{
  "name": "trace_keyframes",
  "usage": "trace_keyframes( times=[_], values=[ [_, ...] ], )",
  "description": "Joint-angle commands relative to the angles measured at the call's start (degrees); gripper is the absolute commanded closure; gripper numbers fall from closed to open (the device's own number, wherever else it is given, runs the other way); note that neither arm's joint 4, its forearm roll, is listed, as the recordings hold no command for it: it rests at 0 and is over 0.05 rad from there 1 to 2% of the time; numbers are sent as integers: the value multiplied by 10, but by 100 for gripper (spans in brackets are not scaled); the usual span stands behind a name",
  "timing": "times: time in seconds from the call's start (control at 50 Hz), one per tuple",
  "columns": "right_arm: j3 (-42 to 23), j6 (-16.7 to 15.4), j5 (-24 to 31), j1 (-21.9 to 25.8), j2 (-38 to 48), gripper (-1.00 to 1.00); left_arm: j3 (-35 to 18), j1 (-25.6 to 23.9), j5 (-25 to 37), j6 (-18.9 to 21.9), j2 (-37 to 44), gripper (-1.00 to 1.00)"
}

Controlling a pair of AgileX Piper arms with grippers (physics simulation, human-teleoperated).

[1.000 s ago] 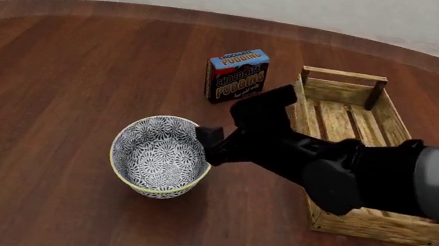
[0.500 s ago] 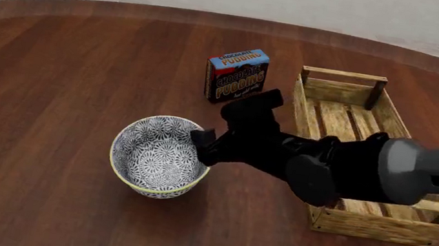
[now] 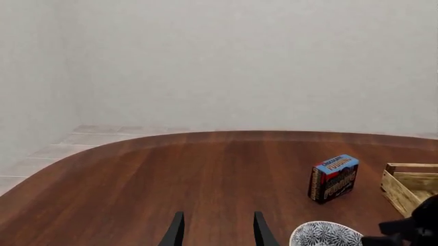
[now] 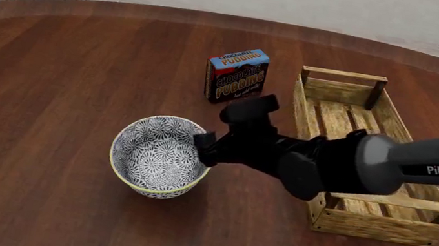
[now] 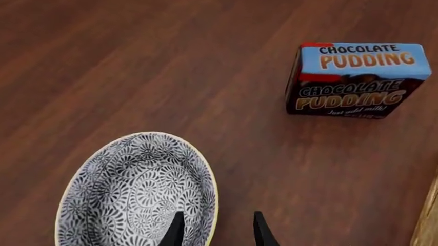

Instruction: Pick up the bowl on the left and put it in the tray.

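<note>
Bowl, front view: blue-and-white bowl [image 4: 159, 156] upright on the wooden table [image 4: 48, 104], left of centre, well apart from the tray [image 4: 370, 160].
Right gripper, front view: right gripper [image 4: 203, 147] at the bowl's right-hand rim, reaching in over the tray's near end; jaw spacing not readable from here.
Tray, front view: slatted crate on the right, nothing visible inside it.
Pudding box, front view: pudding box [image 4: 236, 74] standing behind the bowl, just left of the tray's far end.
Left wrist view: left gripper [image 3: 217, 231] with fingers parted on nothing, above bare table; bowl rim, box and a tray corner off to one side.
Right wrist view: two dark fingertips [image 5: 176, 230] apart, straddling the bowl's pale rim, one over the patterned inside, one outside; not visibly clamped.
</note>
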Motion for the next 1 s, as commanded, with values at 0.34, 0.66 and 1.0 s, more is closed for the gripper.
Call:
trace_keyframes(
  times=[0.34,0.66,1.0],
  values=[
    [-30,2,4,2,51,-100,1,1,0,-2,0,-100],
    [-36,8,4,13,64,-100,-4,2,4,-1,0,-100],
    [-46,7,5,13,77,-100,-10,-2,7,-1,0,-100]
  ],
)
